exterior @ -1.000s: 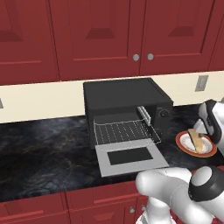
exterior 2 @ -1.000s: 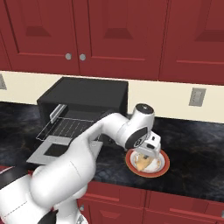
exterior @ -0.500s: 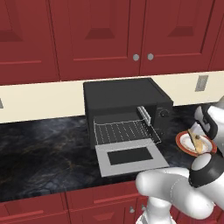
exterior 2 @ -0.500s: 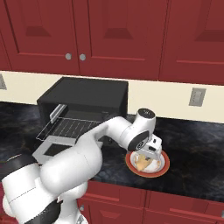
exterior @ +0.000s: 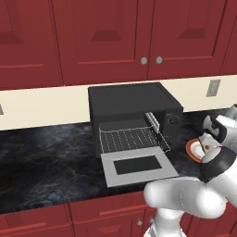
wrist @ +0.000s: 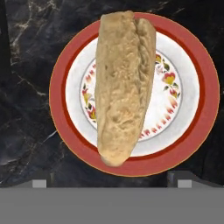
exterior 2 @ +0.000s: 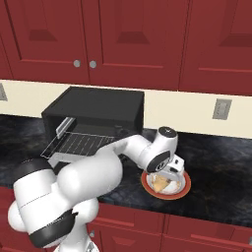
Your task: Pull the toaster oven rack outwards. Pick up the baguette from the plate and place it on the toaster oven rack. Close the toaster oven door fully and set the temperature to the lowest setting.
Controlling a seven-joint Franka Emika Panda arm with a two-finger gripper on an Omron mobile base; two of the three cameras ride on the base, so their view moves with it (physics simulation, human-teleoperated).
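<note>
black marble counter (exterior: pixel 46 152) under red cabinets (exterior: pixel 106 37), cream backsplash (exterior: pixel 41 109).

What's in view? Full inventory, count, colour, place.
toaster oven: 1, matte black, on counter against the wall
toaster oven door: 1, grey, dark window, folded down open
toaster oven rack: 1, silver wire, pulled out over the door
plate: 1, white, orange-red rim, on counter right of oven
baguette: 1, tan, lying on plate
counter: 1, black marble
cabinets: dark red, above and below
gripper: 1, fingers open, over baguette
</note>
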